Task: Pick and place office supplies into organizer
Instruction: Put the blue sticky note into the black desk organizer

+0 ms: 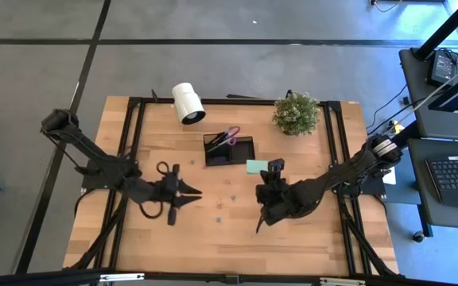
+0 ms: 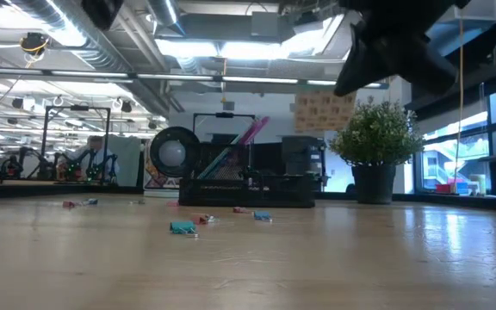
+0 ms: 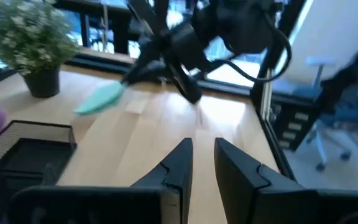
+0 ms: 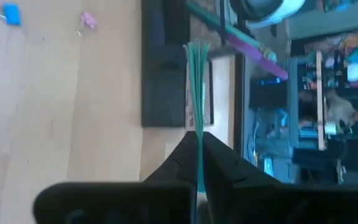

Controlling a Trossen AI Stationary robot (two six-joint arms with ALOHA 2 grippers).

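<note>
1. Pressed together on the thin edge of the mint-green sticky pad (image 4: pixel 197 112) are the right gripper's (image 4: pixel 199 144) jaws, as the right wrist view shows; the pad is lifted and points toward the black organizer (image 4: pixel 166 87), where a purple and a green pen-like piece already lean.
2. High view: the right gripper (image 1: pixel 274 176) hangs over the table (image 1: pixel 213 238) just beside the organizer (image 1: pixel 229 150), which holds purple-handled items. The left gripper (image 1: pixel 188 191) sits to the organizer's left. Small bits (image 1: pixel 219 213) lie loose on the wood.
3. Left wrist view: the left gripper (image 3: pixel 202 163) has its fingers a little apart with nothing between them.
4. Low view: small blue and pink pieces (image 2: pixel 182 227) rest in front of the organizer (image 2: pixel 246 196).
5. Judgement: partly done. Several supplies are in; the pad is in transit and the small pieces remain.
</note>
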